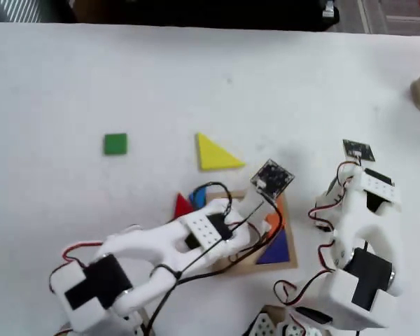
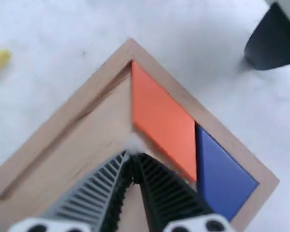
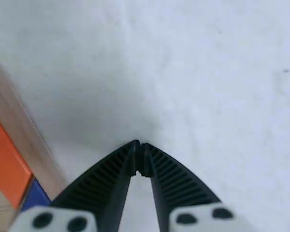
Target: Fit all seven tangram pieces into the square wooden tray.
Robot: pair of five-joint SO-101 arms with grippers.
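Likely seating step: left gripper [image 2: 133, 159], fingers closed and empty, at orange piece [image 2: 164, 125] inside tray [image 2: 87, 82]; right gripper [image 3: 138, 154] likewise closed, empty; next probably fetch yellow triangle [image 1: 217, 152], centre frame.

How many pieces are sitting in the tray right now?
2: an orange piece against the tray wall, a blue piece beside it. The arm may hide others.

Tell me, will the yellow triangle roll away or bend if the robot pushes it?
It probably won't roll: the yellow triangle lies flat with straight edges, so it should slide on the smooth white table. It looks like a stiff, thin piece, so it likely won't bend. Being so low, it may be tricky to pinch from above.
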